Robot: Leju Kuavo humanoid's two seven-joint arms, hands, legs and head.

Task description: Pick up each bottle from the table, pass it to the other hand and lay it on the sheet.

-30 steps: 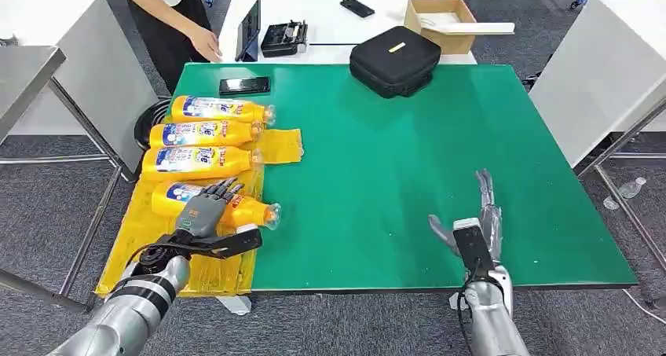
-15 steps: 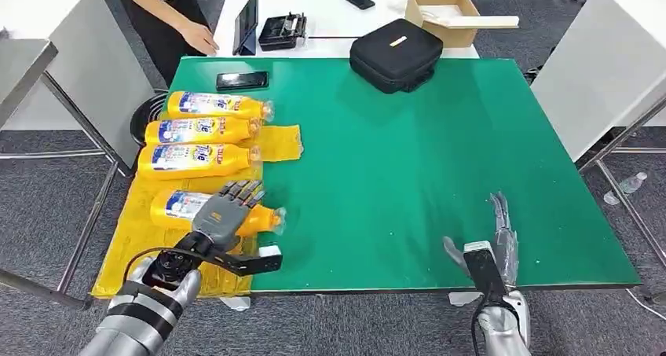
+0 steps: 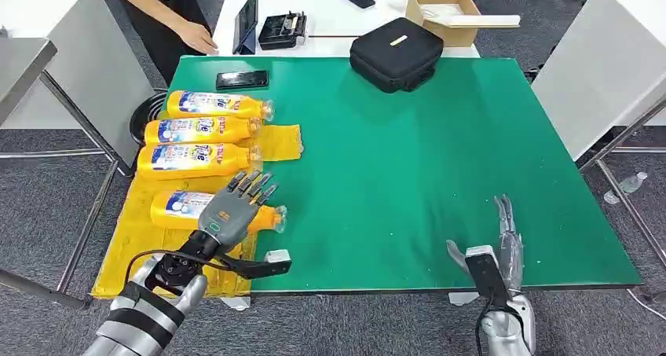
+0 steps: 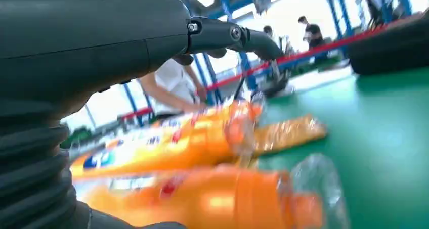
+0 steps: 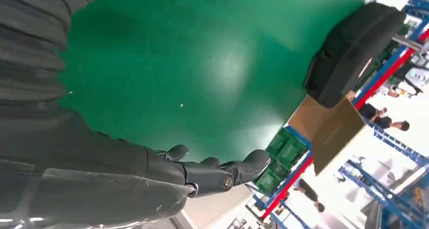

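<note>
Several orange bottles with blue and white labels lie side by side on the yellow sheet (image 3: 133,234) at the left of the green table (image 3: 408,167). The nearest bottle (image 3: 182,208) lies crosswise, its clear cap end (image 3: 279,218) pointing right. My left hand (image 3: 232,207) hovers just above that bottle with its fingers spread, holding nothing. In the left wrist view the same bottle (image 4: 212,201) lies close under the hand (image 4: 101,42). My right hand (image 3: 506,238) is at the table's near right edge, fingers straight and empty, and the right wrist view shows the hand (image 5: 212,176) over bare green.
A black case (image 3: 395,53) and a black phone (image 3: 242,78) lie at the table's far side. Behind it a white table (image 3: 330,26) carries a cardboard box (image 3: 448,10) and a tablet (image 3: 247,22). A person (image 3: 161,18) stands at the far left corner.
My left hand has lifted off the nearest bottle and moved slightly right, fingers still spread. My right hand has drawn back toward the near table edge. The camera has shifted a little.
</note>
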